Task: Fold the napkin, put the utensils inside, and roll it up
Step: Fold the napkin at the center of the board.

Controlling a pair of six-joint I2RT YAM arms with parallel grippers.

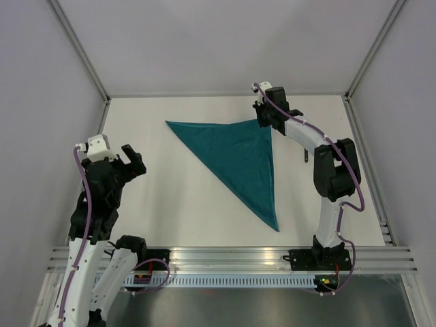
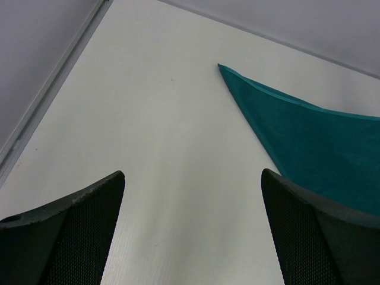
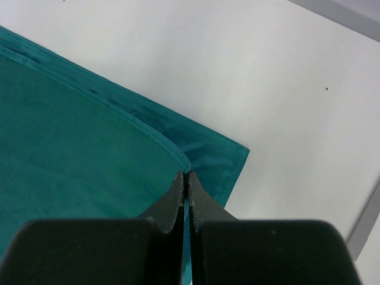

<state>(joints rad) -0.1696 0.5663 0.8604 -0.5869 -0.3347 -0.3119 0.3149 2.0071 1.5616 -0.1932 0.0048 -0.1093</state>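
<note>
Left fingers [image 2: 71, 231] spread above counter's [image 1: 204, 218] left edge; right fingers [image 3: 172, 205] pinch napkin's [image 1: 235, 153] top-layer corner, presumably squaring the triangular fold.

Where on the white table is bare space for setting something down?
Bare: white table between the open left gripper and the slanted edge of the teal triangular cloth napkin, also the near strip. Crowded: its far right corner, pinched by the shut right gripper.

Teal napkin [image 1: 238, 157], flat folded triangle
</note>
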